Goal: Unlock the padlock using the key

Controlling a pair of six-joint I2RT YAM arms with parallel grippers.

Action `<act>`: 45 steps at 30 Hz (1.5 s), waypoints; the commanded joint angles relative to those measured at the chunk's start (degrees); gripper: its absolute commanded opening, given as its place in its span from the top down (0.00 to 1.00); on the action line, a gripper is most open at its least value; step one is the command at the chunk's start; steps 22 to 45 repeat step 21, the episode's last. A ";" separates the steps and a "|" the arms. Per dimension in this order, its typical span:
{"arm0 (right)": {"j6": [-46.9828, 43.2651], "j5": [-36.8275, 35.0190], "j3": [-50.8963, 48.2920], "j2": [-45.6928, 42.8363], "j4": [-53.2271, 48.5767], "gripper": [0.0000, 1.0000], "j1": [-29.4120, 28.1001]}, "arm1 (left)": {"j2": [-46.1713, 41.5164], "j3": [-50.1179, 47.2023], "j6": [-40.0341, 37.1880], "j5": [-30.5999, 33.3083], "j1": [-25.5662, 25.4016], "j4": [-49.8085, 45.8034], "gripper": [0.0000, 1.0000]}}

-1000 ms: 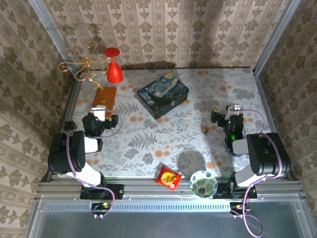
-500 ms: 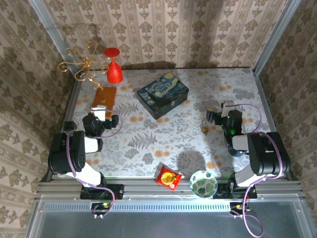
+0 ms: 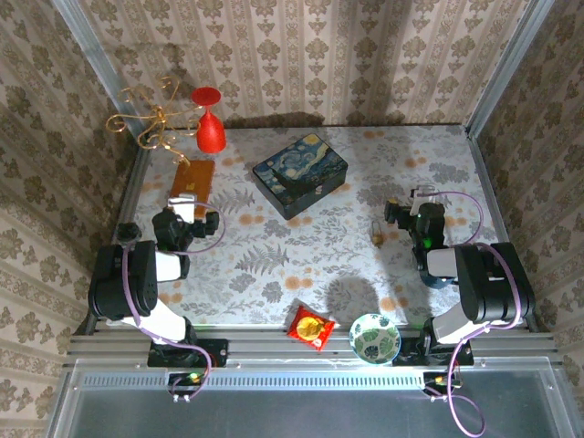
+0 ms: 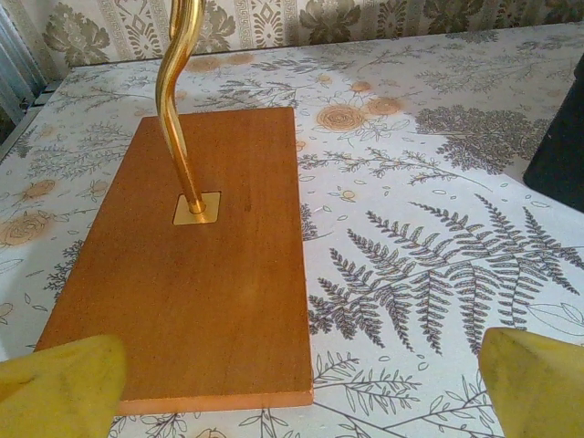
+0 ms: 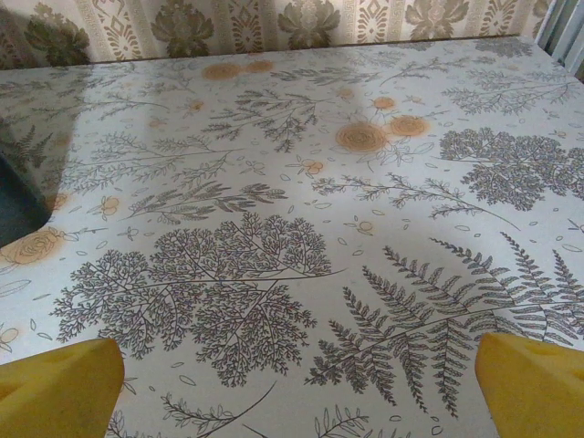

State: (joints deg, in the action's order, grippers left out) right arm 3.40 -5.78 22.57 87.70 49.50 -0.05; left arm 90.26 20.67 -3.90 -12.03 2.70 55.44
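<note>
The padlock (image 3: 376, 234) lies just left of the right gripper (image 5: 297, 383), its long axis running near-far. That gripper and the left gripper (image 4: 297, 383) gape wide, empty.

- Centre of the table (image 3: 274, 260): a wide free lane between both arms.
- Dark blue box (image 3: 299, 175) blocks the far middle.
- Wooden base (image 4: 210, 265) and its gold stem (image 4: 176, 100) sit right ahead of the left gripper (image 4: 294, 392).
- Right gripper (image 5: 297, 383) faces bare cloth, with the padlock (image 3: 376, 234) near on its left.
- Bowl (image 3: 374, 337) and red packet (image 3: 310, 327) crowd the near edge.
</note>
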 commanded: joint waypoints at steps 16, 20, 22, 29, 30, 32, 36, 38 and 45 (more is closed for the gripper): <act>0.64 -1.78 -0.26 -0.31 0.95 0.00 -0.39 | -1.12 -0.35 -1.98 1.89 -2.21 1.32 0.00; 0.64 -1.78 -0.29 -0.33 0.95 0.00 -0.41 | -1.09 -0.27 -1.89 2.06 -2.26 1.16 0.00; 0.63 -1.78 -0.29 -0.33 0.95 0.00 -0.39 | -1.07 -0.28 -1.91 2.09 -2.26 1.16 0.00; 0.63 -1.78 -0.29 -0.33 0.95 0.00 -0.39 | -1.07 -0.28 -1.91 2.09 -2.26 1.16 0.00; 0.63 -1.78 -0.29 -0.33 0.95 0.00 -0.39 | -1.07 -0.28 -1.91 2.09 -2.26 1.16 0.00; 0.63 -1.78 -0.29 -0.33 0.95 0.00 -0.39 | -1.07 -0.28 -1.91 2.09 -2.26 1.16 0.00; 0.63 -1.78 -0.29 -0.33 0.95 0.00 -0.39 | -1.07 -0.28 -1.91 2.09 -2.26 1.16 0.00; 0.63 -1.78 -0.29 -0.33 0.95 0.00 -0.39 | -1.07 -0.28 -1.91 2.09 -2.26 1.16 0.00; 0.63 -1.78 -0.29 -0.33 0.95 0.00 -0.39 | -1.07 -0.28 -1.91 2.09 -2.26 1.16 0.00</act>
